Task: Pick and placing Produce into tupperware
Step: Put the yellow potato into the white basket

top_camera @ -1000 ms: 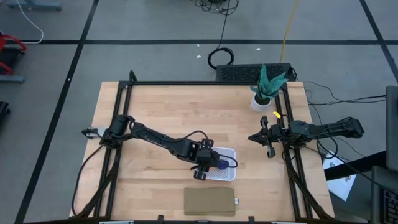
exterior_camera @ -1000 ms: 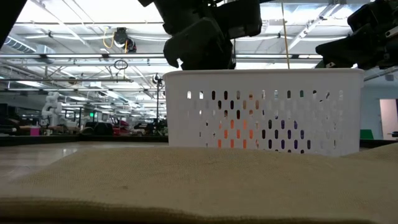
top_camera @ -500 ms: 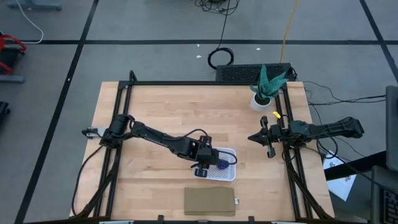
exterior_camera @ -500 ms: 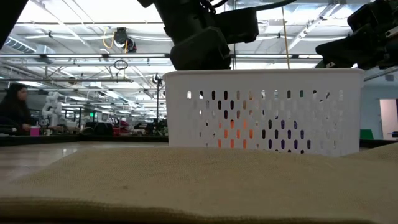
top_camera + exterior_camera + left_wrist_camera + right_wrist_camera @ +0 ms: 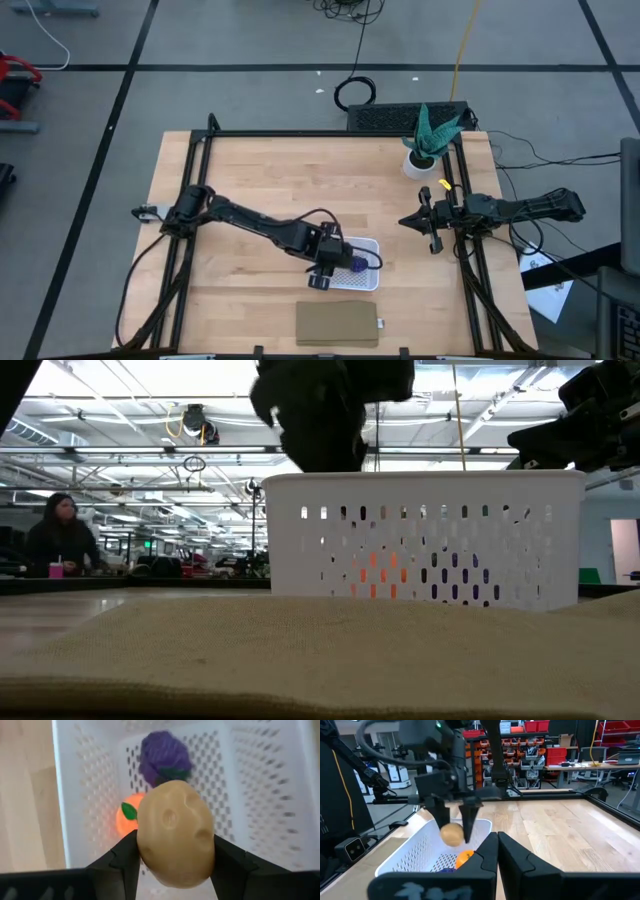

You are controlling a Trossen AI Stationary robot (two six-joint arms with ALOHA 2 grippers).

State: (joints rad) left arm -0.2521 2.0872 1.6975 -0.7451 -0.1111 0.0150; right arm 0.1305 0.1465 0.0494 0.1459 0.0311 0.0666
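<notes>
The left gripper [image 5: 175,851] has edged a little toward the near rim of the white container [image 5: 367,280] since half a second ago, and a person [image 5: 60,532] has stepped further into the room behind. Its jaws pinch the tan potato [image 5: 175,834] by both sides, above the container. Below the jaws, the orange piece [image 5: 126,819] and purple piece [image 5: 164,762] lie inside, the orange partly hidden by the potato. Farther off, the right gripper [image 5: 427,221] waits at the bench's right edge, jaws pressed together.
</notes>
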